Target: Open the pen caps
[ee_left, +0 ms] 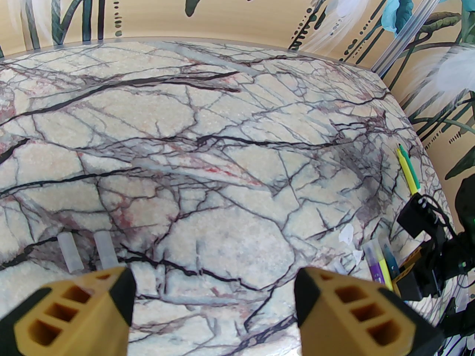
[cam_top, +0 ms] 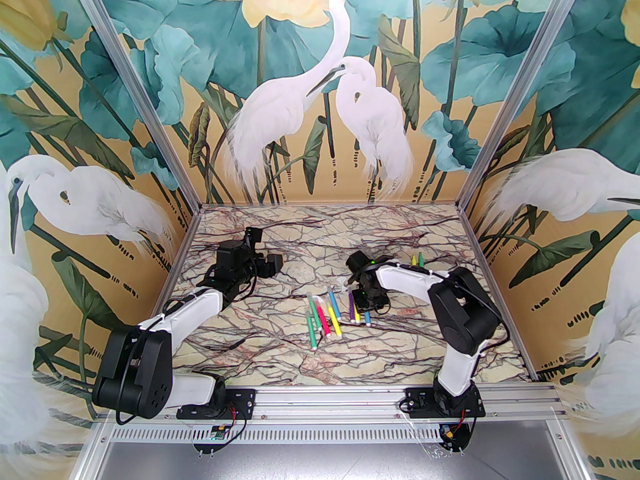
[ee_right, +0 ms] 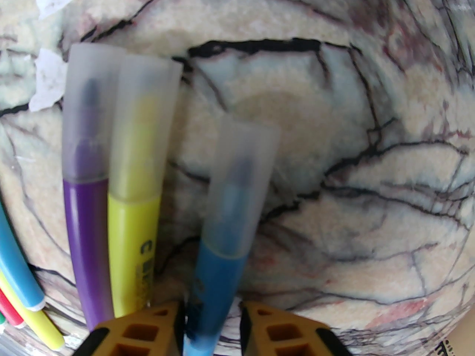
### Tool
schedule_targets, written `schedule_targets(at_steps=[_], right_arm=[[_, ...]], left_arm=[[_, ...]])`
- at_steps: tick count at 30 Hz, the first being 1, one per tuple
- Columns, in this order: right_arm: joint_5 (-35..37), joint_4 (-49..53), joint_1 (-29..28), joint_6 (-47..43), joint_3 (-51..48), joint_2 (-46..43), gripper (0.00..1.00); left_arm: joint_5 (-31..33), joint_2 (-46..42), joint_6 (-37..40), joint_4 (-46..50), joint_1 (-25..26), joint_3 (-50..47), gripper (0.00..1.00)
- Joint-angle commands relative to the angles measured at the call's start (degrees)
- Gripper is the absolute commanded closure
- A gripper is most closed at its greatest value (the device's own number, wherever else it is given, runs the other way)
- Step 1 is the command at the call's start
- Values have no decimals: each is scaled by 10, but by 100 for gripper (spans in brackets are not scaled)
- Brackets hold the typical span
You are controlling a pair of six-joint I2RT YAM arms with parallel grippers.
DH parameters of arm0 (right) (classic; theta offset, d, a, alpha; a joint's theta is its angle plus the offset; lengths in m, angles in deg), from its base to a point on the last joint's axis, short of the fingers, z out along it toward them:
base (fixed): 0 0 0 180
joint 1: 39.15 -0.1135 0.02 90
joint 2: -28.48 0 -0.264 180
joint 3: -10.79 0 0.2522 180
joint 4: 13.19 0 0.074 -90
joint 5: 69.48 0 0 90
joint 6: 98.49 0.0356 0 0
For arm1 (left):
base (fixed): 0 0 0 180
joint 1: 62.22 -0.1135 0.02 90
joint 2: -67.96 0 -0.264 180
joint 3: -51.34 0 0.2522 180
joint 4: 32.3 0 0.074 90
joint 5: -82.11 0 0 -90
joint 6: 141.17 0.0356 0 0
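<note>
The left fingers (ee_left: 92, 310) stand wide apart, with nothing between them but the bare marble-patterned surface (ee_left: 207, 154). Just beyond the left-hand tip lie two loose caps (ee_left: 105, 250), short frosted tubes side by side, their near ends hidden behind that finger. Each finger is a mustard-yellow wedge with hollow rectangular cells and a black inner face. Well off to the right of these fingers, two uncapped pens (ee_left: 408, 169), one green and one yellow, lie together with their pointed tips aimed away.

In the overhead view, a scatter of other pens (cam_top: 322, 318) lies on the surface between the two pairs of fingers, closer to the right pair; their caps are too small to make out there.

The right fingers (ee_right: 156, 328) are closed onto the barrel of a blue pen (ee_right: 217, 269). It runs straight away from them with its cap (ee_right: 241, 176) on, well past the tips. The grip sits at the bottom edge of the wrist view and is blurred, so how firmly the pads press cannot be told. The cap is a cloudy, slightly flared plastic sleeve, and the dark tip shows dimly through it. Just left of these fingers, a purple pen (ee_right: 87, 250) and a yellow pen (ee_right: 133, 243) lie touching along their length. Both are capped, and their smooth, glossy barrels are partly hidden behind the left finger.
</note>
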Motion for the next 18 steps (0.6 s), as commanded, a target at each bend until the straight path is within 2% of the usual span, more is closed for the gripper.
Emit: schedule_targets(at_steps=[1, 6, 10, 15, 18], right_arm=[[30, -5, -5, 14, 4, 28, 71], [35, -12, -8, 20, 1, 30, 77], [40, -23, -8, 17, -8, 11, 83], [40, -44, -6, 6, -22, -20, 88], [41, -51, -3, -1, -25, -40, 91]], left_arm=[[-1, -9, 8, -9, -2, -3, 25], [1, -10, 9, -7, -2, -3, 25], [-50, 2, 7, -9, -2, 2, 24], [-77, 15, -15, -16, -2, 8, 24], [-128, 23, -25, -25, -2, 12, 23]])
